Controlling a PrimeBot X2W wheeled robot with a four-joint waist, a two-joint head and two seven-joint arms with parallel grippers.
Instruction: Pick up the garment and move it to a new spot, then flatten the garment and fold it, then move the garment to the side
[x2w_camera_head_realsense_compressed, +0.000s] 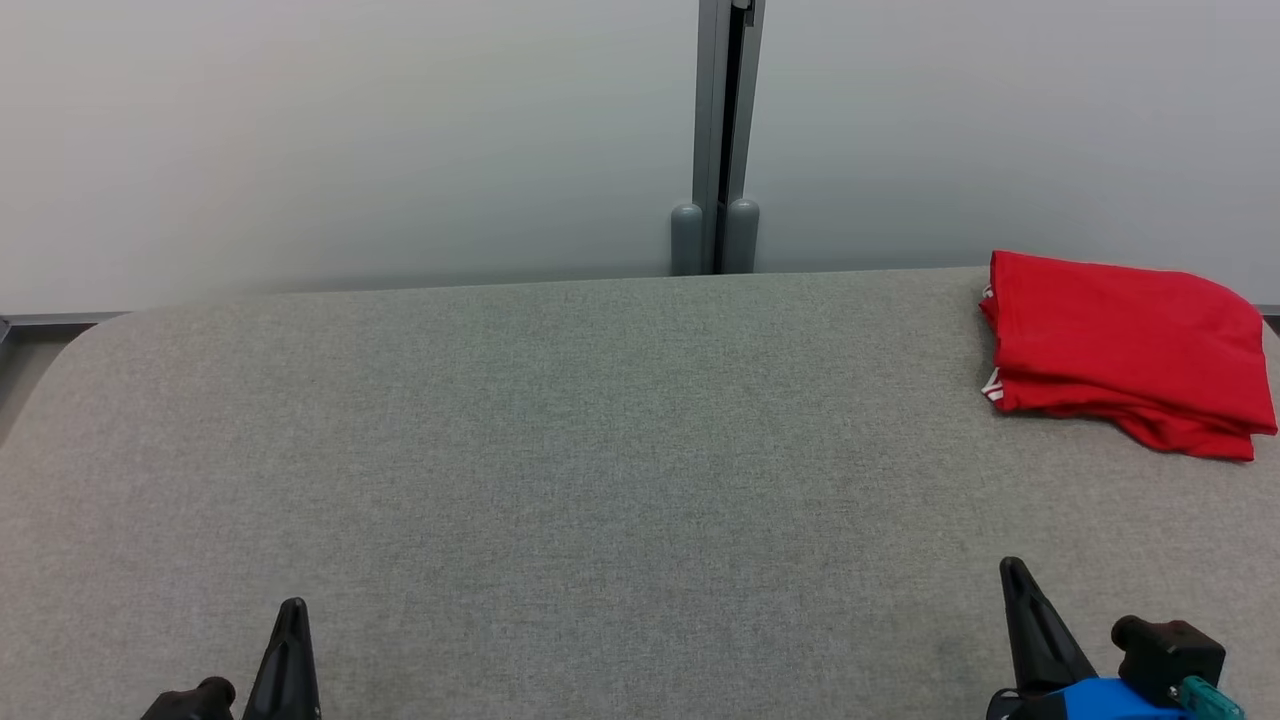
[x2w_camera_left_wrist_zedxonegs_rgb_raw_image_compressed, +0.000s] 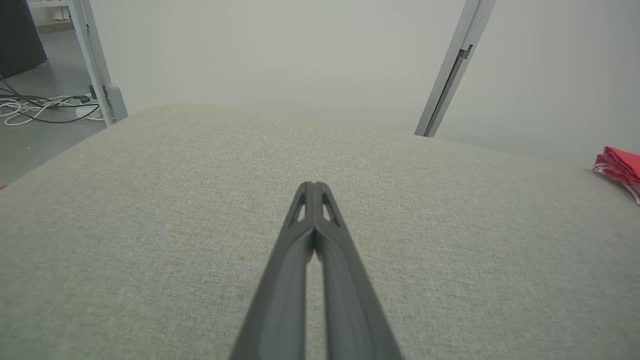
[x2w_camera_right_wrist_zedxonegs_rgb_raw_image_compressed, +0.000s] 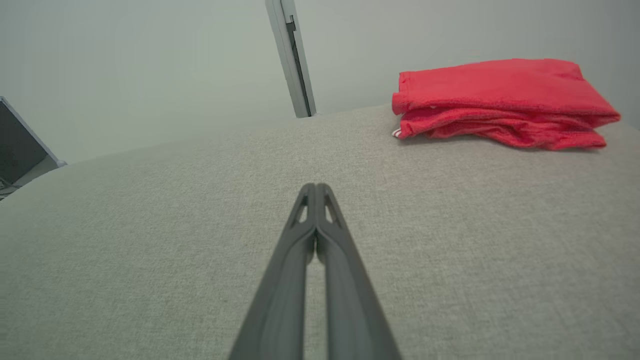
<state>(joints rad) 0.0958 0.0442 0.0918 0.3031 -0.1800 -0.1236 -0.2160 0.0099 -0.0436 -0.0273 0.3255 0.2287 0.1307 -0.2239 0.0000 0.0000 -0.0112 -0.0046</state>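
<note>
The garment (x2w_camera_head_realsense_compressed: 1125, 345) is red and lies folded in a neat stack at the far right of the grey table (x2w_camera_head_realsense_compressed: 600, 450). The right wrist view has the garment (x2w_camera_right_wrist_zedxonegs_rgb_raw_image_compressed: 500, 102) ahead and to the right, and its edge (x2w_camera_left_wrist_zedxonegs_rgb_raw_image_compressed: 620, 167) peeks in at the right of the left wrist view. My left gripper (x2w_camera_head_realsense_compressed: 292, 612) hovers at the near left, shut with nothing in it, its fingers (x2w_camera_left_wrist_zedxonegs_rgb_raw_image_compressed: 314, 186) pressed together. Near the front right, my right gripper (x2w_camera_head_realsense_compressed: 1012, 570) is likewise shut and empty (x2w_camera_right_wrist_zedxonegs_rgb_raw_image_compressed: 315, 187), well short of the garment.
A pale wall with a grey vertical post (x2w_camera_head_realsense_compressed: 725, 130) stands behind the table. Cables (x2w_camera_left_wrist_zedxonegs_rgb_raw_image_compressed: 35, 107) lie on the floor beyond the table's left end. The table's far corners are rounded.
</note>
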